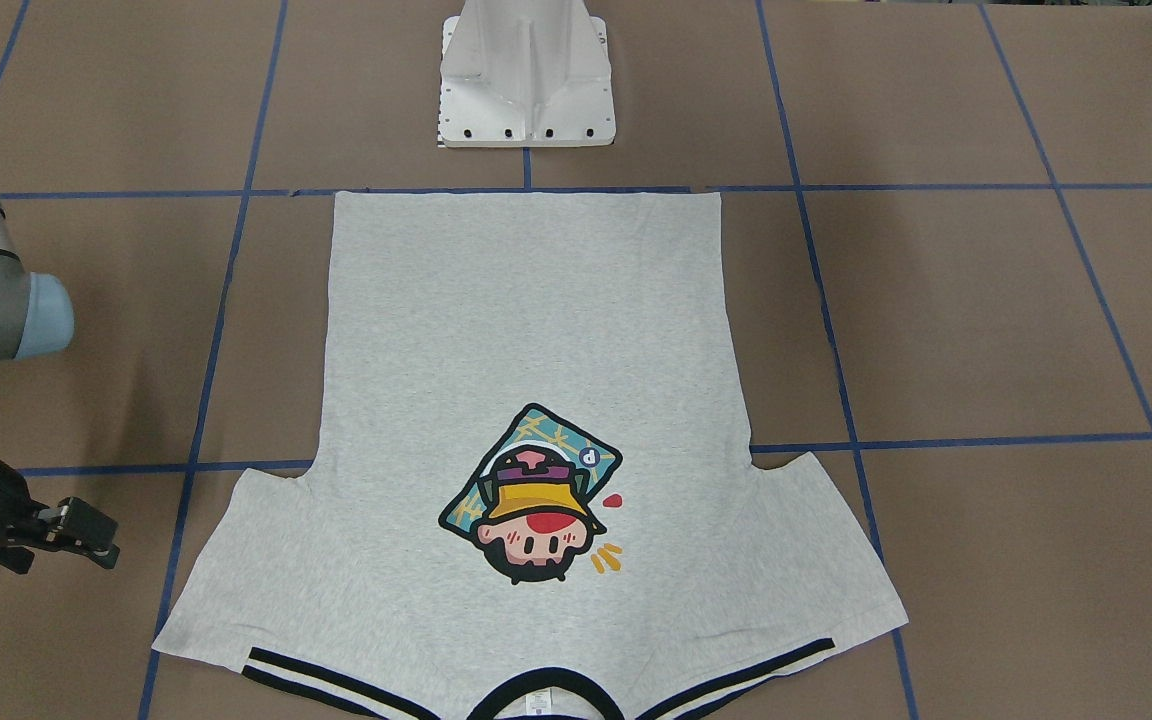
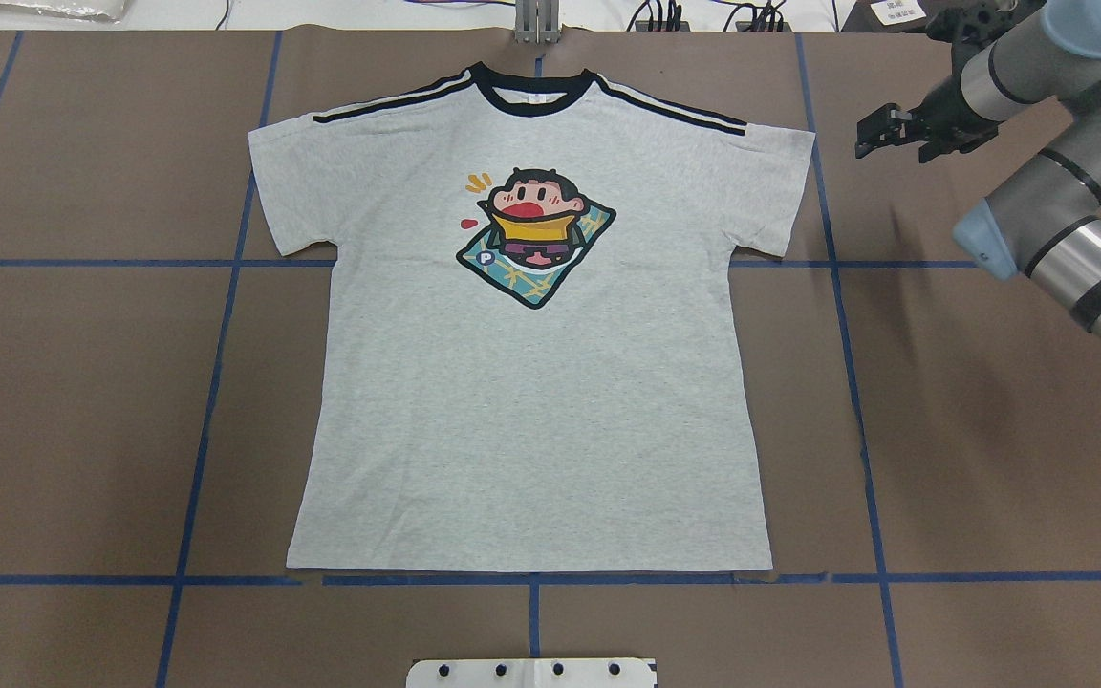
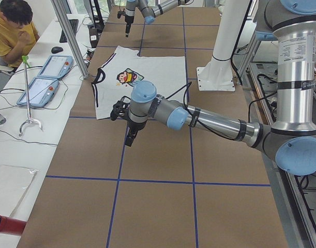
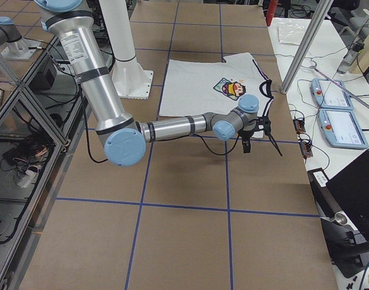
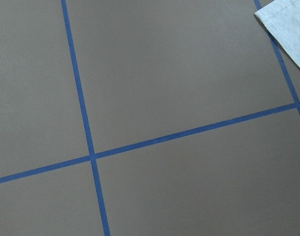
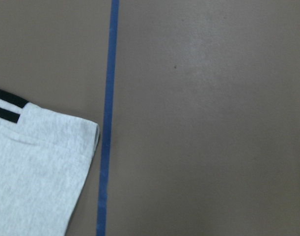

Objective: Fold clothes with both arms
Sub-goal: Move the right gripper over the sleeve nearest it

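Note:
The light grey T-shirt (image 2: pixel 531 401) lies flat and spread out, print up, its black-trimmed collar on the side away from my base (image 1: pixel 526 330). My right gripper (image 2: pixel 871 134) hovers just beyond the shirt's right sleeve, near the black shoulder stripe; its fingers are wide open and empty (image 1: pixel 101 540). The right wrist view shows that sleeve corner (image 6: pixel 32 167). My left gripper (image 3: pixel 131 140) points down over bare table beyond the left sleeve; I cannot tell whether it is open or shut. The left wrist view shows a sleeve corner (image 5: pixel 287 24).
The brown table is marked with a blue tape grid (image 2: pixel 216 382). The white pedestal base (image 1: pixel 526 80) stands just behind the shirt's hem. A side desk with two teach pendants (image 3: pixel 49 77) and a seated person (image 3: pixel 13 31) borders the collar side.

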`<state>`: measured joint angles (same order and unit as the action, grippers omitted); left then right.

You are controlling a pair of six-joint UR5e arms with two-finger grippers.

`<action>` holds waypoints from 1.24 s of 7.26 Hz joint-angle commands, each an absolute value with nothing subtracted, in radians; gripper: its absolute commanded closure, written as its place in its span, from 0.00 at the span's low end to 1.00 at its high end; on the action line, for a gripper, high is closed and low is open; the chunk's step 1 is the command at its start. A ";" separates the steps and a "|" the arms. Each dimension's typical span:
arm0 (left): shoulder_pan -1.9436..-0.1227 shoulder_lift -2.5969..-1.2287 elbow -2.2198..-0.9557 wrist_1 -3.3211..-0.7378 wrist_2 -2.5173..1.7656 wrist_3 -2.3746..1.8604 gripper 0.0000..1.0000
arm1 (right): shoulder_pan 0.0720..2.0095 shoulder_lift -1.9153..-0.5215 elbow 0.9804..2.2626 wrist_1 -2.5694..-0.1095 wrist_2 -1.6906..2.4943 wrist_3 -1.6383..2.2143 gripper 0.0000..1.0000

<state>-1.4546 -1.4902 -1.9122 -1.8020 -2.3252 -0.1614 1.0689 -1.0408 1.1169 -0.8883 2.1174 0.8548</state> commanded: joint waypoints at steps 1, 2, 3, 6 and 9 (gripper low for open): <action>-1.454 -1.491 -1.914 -1.835 -2.324 -0.163 0.01 | 1.026 -0.977 1.022 -0.812 2.053 0.870 0.12; -1.454 -1.491 -1.914 -1.847 -2.324 -0.166 0.01 | 1.023 -0.965 0.937 -0.685 2.001 0.870 0.14; -1.456 -1.491 -1.914 -1.847 -2.324 -0.166 0.01 | 1.017 -0.912 0.887 -0.664 1.935 0.871 0.13; -1.456 -1.489 -1.921 -1.847 -2.324 -0.161 0.01 | 0.987 -0.864 0.829 -0.587 1.834 0.991 0.13; -1.456 -1.489 -1.930 -1.847 -2.324 -0.163 0.01 | 0.966 -0.833 0.761 -0.574 1.790 1.009 0.24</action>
